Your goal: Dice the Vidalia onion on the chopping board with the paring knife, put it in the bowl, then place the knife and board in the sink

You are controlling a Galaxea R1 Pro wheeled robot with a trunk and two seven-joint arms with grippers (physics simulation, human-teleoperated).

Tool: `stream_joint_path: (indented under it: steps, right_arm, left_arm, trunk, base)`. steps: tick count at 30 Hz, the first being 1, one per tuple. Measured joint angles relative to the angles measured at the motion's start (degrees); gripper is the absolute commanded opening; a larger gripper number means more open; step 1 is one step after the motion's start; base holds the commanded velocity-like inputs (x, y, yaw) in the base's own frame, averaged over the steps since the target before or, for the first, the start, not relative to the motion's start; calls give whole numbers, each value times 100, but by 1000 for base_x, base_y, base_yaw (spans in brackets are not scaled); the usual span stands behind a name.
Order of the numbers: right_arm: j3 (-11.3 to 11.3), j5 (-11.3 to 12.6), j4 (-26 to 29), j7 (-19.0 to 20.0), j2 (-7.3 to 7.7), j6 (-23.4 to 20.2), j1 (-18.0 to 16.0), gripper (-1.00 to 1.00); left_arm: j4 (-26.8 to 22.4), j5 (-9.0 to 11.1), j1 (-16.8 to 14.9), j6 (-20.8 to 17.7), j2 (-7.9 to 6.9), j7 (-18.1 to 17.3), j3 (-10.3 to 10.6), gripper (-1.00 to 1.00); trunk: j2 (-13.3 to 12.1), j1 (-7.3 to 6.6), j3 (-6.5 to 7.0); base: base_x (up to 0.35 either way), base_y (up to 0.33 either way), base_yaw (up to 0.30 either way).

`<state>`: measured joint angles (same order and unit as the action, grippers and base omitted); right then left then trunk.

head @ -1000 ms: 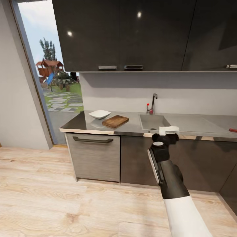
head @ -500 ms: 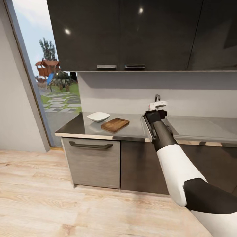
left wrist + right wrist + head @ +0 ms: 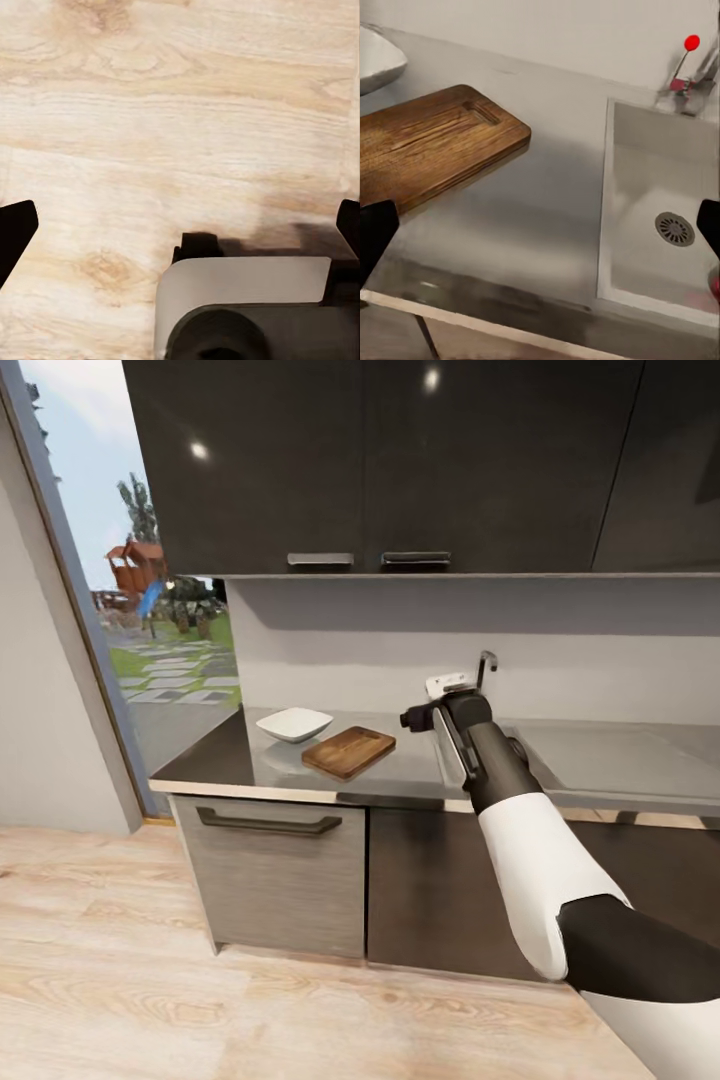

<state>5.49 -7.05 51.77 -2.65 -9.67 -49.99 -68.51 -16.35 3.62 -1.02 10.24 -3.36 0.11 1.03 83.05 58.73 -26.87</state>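
The right hand [image 3: 420,717] hovers mid-frame over the table [image 3: 400,765], fingers spread wide and empty. The sink [image 3: 660,217] lies just to its right; a reddish patch at the basin's lower-right corner (perhaps the onion) shows. The chopping board [image 3: 348,751] sits left.

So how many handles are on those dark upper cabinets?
2: the left handle and right handle sit side by side along the cabinets' bottom edge. More may lie outside the picture.
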Motion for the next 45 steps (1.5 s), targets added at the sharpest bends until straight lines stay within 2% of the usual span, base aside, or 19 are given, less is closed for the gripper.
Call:
stream_joint_path:
  steps: [1,4,6,8,40,45]
  right_arm:
    - [-1,-9,-1,184,49,-5,0,100]
    - [8,19,-5,1091,312,-19,-1,100]
    - [12,9,-5,1358,398,-23,-1,100]
    - [13,-3,-5,1468,451,-24,-1,100]
    - [48,0,-9,1541,518,-2,11,100]
    - [49,4,-172,1557,513,4,16,100]
  left_arm:
    - [37,-1,0,1,-3,-1,1,100]
    - [232,-3,0,3,-25,-2,4,100]
    - [335,-4,0,3,-61,-3,2,100]
    - [454,-4,0,4,-100,-3,4,100]
    - [641,-4,0,-5,-181,-3,1,100]
    - [665,-4,0,-5,-182,-3,-2,100]
  trunk:
    - [0,0,0]
    - [0,0,0]
    - [0,-1,0]
    - [0,-2,0]
    - [0,-3,0]
    - [0,-2,0]
  base:
    - [28,0,0]
    - [41,0,0]
    - [144,0,0]
    - [240,0,0]
    - [316,0,0]
    - [273,0,0]
